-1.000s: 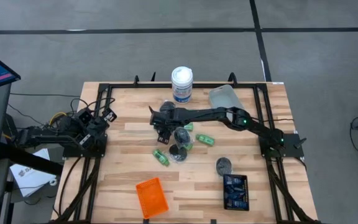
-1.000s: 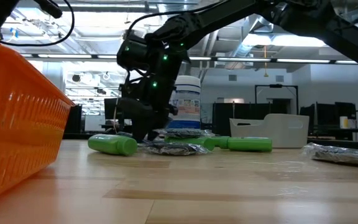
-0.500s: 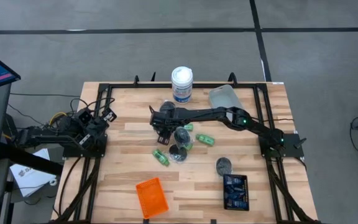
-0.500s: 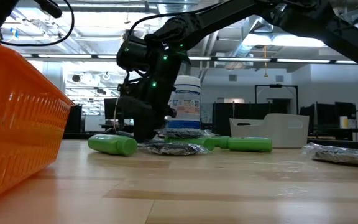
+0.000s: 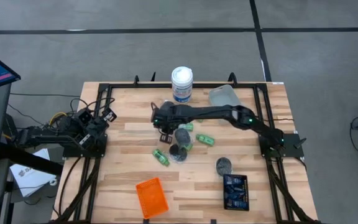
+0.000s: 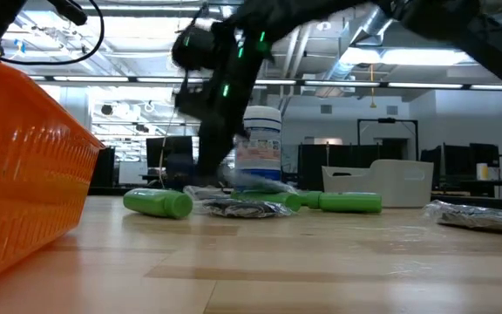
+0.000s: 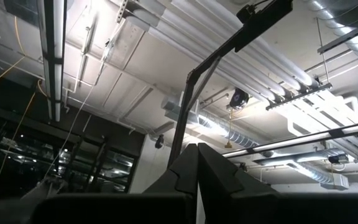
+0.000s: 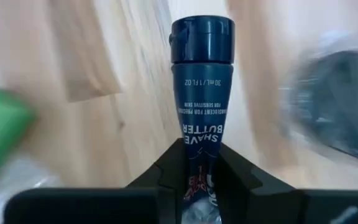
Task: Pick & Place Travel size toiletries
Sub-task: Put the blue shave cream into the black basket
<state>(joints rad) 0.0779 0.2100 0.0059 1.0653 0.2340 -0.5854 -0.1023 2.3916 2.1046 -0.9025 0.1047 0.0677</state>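
High view: right gripper over the table's middle, beside the toiletry pile, black tray well apart toward the right arm's near corner; left gripper parked, clenched. Low view: blurred. Right wrist view: jaws grasping blue tube, long axis straight ahead, cap away.

Green bottles: four. Grey wrapped pucks: four. Blue tubes: one visible. Trays: three.
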